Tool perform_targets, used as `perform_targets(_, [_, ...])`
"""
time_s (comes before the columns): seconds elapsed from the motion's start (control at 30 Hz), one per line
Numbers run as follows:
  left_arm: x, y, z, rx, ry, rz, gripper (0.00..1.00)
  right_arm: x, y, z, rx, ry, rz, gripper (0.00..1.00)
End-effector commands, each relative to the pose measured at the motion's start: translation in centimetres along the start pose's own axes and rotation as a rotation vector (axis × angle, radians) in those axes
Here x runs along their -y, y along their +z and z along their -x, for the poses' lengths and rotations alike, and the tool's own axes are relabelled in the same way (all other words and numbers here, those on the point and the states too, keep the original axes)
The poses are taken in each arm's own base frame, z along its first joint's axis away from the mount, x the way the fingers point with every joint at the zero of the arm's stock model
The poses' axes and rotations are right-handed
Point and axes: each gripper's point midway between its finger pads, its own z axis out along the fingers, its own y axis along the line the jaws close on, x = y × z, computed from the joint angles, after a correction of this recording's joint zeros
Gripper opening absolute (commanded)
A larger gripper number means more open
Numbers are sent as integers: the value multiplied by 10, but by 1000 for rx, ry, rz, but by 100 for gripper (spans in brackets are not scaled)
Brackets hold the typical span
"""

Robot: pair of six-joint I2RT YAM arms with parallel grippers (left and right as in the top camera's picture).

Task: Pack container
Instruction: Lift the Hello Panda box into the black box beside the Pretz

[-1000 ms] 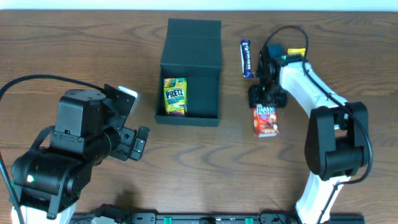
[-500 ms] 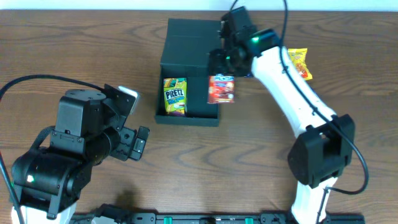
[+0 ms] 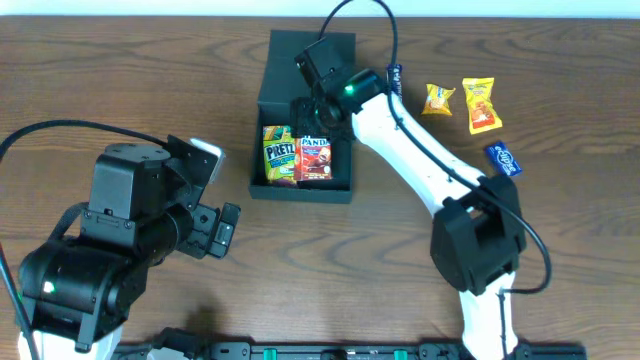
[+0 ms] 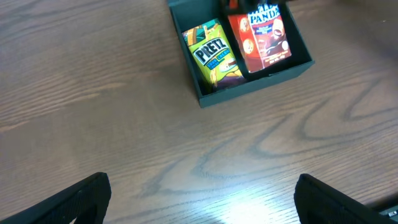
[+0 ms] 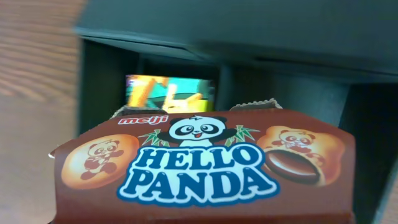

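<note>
Container (image 3: 305, 62) held a Pretz box (image 3: 282, 155) left and a Hello Panda box (image 3: 314, 158) right, which your right gripper (image 3: 316, 128) clamped, while your left gripper (image 3: 222, 228) gaped empty.

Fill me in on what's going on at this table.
The right gripper holds a red Hello Panda box down inside the open dark container, beside a Pretz box already packed there. It seems to be gripping the box, though its fingers are hidden in the wrist view. The left gripper hangs open over the table, holding nothing. Several small snack packs lie on the right arm's side, not yet packed.
</note>
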Motion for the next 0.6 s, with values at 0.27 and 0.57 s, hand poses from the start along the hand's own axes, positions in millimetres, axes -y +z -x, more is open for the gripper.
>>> perform_targets(0.27, [0,0,-1,-3,8,-7,95,9,21,3,20,15,-71,72])
perform_targets(0.57, [0,0,-1,-3,8,-7,95,7,17,3,14,14,-61,98])
